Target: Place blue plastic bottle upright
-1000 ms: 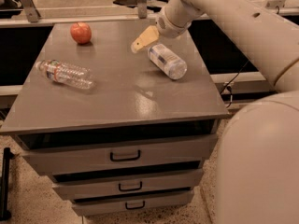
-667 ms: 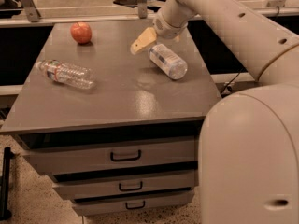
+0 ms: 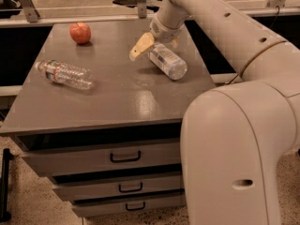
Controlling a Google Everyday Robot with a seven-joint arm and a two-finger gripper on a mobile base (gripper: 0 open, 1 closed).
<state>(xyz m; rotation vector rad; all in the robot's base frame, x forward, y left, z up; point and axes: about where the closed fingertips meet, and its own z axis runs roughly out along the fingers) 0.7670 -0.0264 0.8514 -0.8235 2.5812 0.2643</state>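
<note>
Blue plastic bottle [image 3: 168,62] lies flat, one end seemingly within the open pincer [image 3: 154,50].

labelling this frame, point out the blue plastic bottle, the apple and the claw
blue plastic bottle [image 3: 168,61]: camera view, label
apple [image 3: 80,33]: camera view, centre
claw [image 3: 153,48]: camera view, its middle, at bottle's far end

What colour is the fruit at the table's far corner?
Red apple, camera view; gripper at blue plastic bottle.
</note>
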